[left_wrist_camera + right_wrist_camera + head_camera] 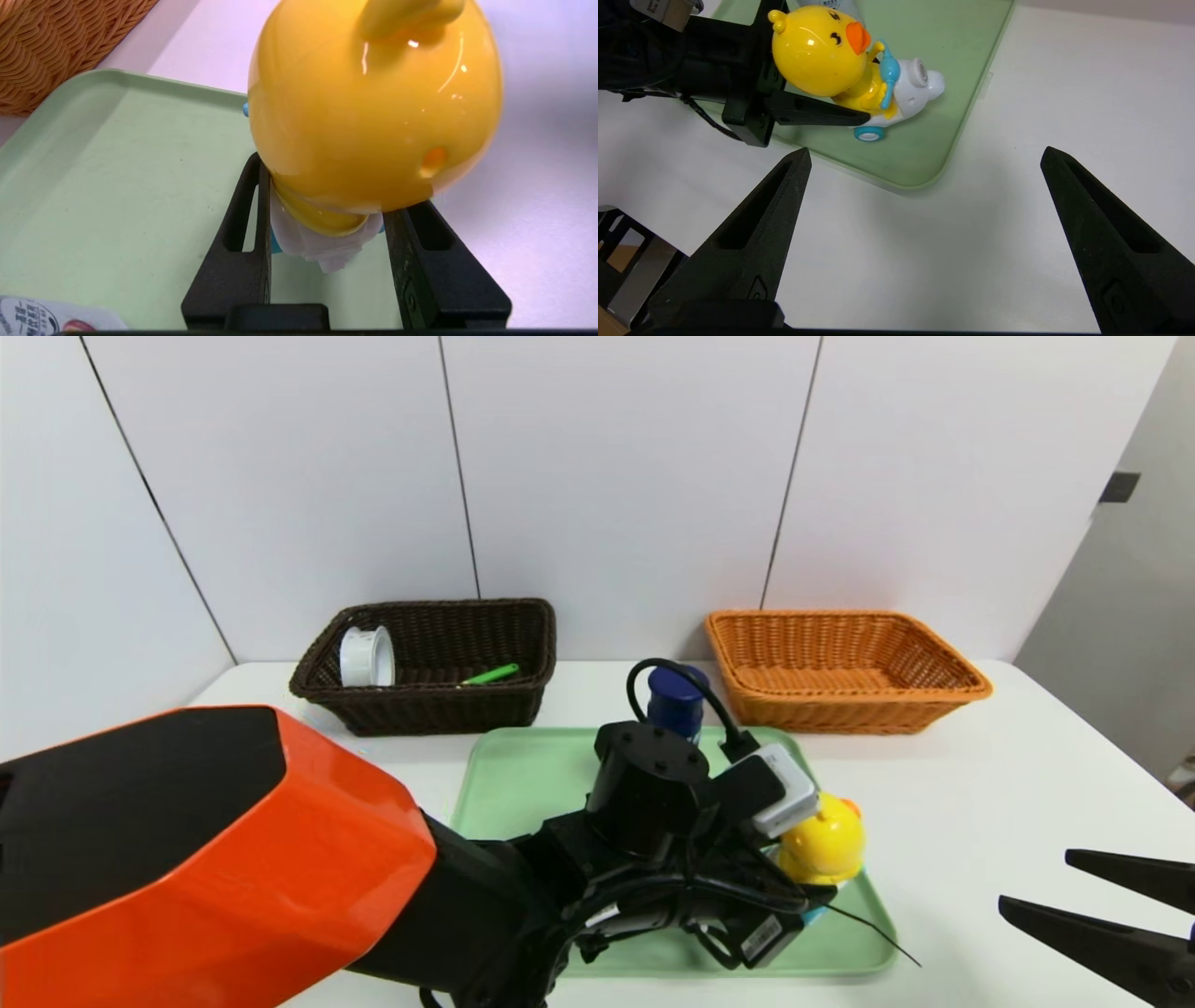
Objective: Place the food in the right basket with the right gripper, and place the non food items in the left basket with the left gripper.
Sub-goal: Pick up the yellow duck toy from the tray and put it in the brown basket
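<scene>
The white surface (980, 784) carries a pale green plastic tray (523, 775) near the robot. Far left stands the dark brown wicker basket (439, 700); far right stands the orange wicker basket (845, 709).

The left end effector (327, 238) is over the tray's right side, its fingers (238, 242) closed on either side of the yellow plastic duck toy on a white wheeled car (850, 70), at the narrow body below the head. Contact is evident. The toy stands on the tray's near right part.

The toy looks light, rigid and glossy, so the round head would likely slip; the narrower body is the better grip site.

The right end effector (924, 233) hangs spread over the surface, near right.

The brown basket holds a white tape roll (367, 656) and a green stick-like item (491, 674). The orange basket shows no contents. A blue-capped container (675, 702) stands at the tray's far edge.
</scene>
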You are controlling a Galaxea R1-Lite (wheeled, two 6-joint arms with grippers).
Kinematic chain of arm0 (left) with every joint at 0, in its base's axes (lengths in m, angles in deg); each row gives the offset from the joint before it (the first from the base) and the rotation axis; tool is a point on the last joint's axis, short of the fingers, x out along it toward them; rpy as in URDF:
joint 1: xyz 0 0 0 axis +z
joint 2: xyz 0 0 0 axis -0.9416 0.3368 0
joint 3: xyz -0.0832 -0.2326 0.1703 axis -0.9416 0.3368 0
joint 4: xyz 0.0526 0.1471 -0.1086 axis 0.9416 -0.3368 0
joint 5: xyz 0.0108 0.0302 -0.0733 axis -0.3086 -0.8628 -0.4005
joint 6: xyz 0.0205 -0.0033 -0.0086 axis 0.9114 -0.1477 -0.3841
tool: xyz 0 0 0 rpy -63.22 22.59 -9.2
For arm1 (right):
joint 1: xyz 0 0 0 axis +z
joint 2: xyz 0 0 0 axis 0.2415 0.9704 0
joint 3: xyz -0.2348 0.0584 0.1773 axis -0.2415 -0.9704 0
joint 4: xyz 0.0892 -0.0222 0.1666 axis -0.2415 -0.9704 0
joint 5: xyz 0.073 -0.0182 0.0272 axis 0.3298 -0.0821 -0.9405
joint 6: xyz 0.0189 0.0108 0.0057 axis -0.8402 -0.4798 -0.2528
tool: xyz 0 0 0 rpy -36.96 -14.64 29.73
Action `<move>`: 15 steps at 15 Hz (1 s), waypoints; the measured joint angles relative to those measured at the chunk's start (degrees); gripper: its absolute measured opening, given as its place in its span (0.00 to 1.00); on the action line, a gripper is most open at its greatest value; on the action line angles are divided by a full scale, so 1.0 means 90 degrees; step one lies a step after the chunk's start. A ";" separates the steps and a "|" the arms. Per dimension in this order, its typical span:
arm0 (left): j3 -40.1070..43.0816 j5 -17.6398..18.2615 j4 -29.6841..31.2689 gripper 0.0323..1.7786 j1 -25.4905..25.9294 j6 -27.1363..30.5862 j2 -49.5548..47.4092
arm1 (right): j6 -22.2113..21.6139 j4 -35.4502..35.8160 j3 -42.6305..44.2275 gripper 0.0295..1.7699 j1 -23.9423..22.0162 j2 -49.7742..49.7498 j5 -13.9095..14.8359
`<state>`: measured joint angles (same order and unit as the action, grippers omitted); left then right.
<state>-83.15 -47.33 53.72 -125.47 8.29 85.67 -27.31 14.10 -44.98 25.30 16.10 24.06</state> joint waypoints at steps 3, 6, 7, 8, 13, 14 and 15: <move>0.0267 0.0005 -0.0012 0.38 -0.0068 -0.0085 -0.0298 | 0.0003 0.0000 0.0009 0.96 -0.0003 -0.0005 0.0007; 0.0536 0.0003 -0.0049 0.38 -0.0089 -0.0290 -0.0650 | 0.0000 0.0003 0.0009 0.96 -0.0007 -0.0012 0.0009; 0.0658 0.0003 -0.0061 0.38 -0.0092 -0.0349 -0.0794 | -0.0003 0.0003 0.0009 0.96 -0.0009 -0.0018 0.0009; 0.0779 0.0003 -0.0068 0.38 -0.0092 -0.0410 -0.0937 | -0.0046 0.0000 0.0004 0.96 -0.0009 -0.0020 0.0012; 0.1323 -0.0005 -0.0660 0.38 -0.0064 -0.0605 -0.1963 | -0.0205 0.0000 -0.0009 0.96 -0.0043 -0.0045 0.0019; 0.1388 -0.0019 -0.0806 0.38 -0.0027 -0.0631 -0.2196 | -0.0202 0.0000 -0.0009 0.96 -0.0049 -0.0054 0.0019; 0.1449 -0.0024 -0.0917 0.38 0.0031 -0.0646 -0.2444 | -0.0205 0.0000 -0.0009 0.96 -0.0049 -0.0070 0.0024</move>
<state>-70.11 -47.55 45.47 -125.19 2.48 63.68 -29.15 14.10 -45.06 24.86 15.47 24.28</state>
